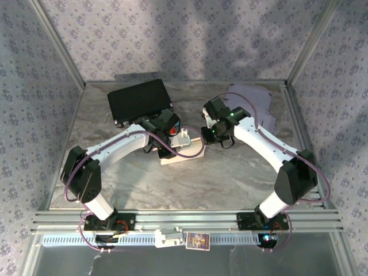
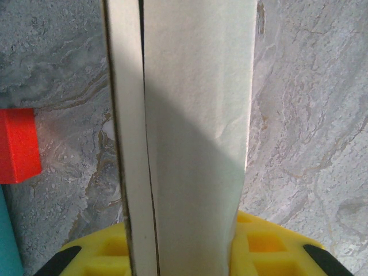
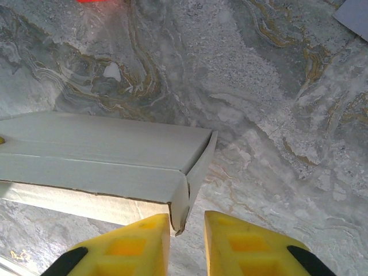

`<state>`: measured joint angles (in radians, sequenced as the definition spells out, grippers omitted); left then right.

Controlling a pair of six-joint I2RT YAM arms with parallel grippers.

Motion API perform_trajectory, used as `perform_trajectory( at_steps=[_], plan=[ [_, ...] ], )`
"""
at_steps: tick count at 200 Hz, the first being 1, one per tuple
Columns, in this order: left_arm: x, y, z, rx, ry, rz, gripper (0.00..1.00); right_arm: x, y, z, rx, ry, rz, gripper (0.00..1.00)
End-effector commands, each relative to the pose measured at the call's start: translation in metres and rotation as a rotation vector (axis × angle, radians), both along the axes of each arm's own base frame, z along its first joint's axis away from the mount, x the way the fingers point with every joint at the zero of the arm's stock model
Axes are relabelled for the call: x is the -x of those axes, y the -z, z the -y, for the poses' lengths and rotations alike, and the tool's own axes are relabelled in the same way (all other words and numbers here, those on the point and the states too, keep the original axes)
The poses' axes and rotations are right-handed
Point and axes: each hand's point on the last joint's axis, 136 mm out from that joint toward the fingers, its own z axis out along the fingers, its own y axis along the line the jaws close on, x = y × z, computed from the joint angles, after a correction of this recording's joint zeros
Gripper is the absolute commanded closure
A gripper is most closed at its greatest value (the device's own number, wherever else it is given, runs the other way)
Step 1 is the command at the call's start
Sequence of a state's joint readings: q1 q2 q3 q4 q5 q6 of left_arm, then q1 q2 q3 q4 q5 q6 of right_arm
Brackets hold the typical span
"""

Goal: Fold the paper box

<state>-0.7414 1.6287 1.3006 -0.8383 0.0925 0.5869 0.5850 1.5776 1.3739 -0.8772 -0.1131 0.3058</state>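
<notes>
Red object (image 2: 17, 144) beside paper box (image 2: 190, 144), left-wrist view.

top: high, rear, looking down | wrists: close over tabletop (image 3: 259, 86) | shared: seemingly paper box (image 3: 103, 155)

One box (image 1: 183, 152) is counted between the left claw (image 2: 181, 253) and the right claw (image 3: 187, 241), one red block (image 2: 17, 144) beside the left claw, one black case (image 1: 140, 99) beyond it.

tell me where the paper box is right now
In the top view the paper box sits mid-table, just on the near side of the black tray, between the left gripper and the right gripper.
</notes>
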Motion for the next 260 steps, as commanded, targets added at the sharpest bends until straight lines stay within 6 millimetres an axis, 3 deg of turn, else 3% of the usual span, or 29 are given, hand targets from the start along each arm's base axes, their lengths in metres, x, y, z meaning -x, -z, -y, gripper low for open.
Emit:
perform_trajectory(
  at_steps=[1, 191, 260],
  plan=[
    [0.011, 0.013, -0.01, -0.047, 0.005, -0.061, 0.85, -0.008, -0.007, -0.005, -0.011, -0.012, 0.018, 0.78],
    [0.008, 0.012, -0.007, -0.035, -0.011, -0.062, 0.86, -0.008, 0.003, -0.004, 0.033, -0.036, 0.013, 1.0],
    [0.002, 0.01, -0.006, -0.019, -0.049, -0.065, 0.83, 0.0, 0.016, 0.0, 0.069, -0.031, 0.049, 1.0]
  ],
)
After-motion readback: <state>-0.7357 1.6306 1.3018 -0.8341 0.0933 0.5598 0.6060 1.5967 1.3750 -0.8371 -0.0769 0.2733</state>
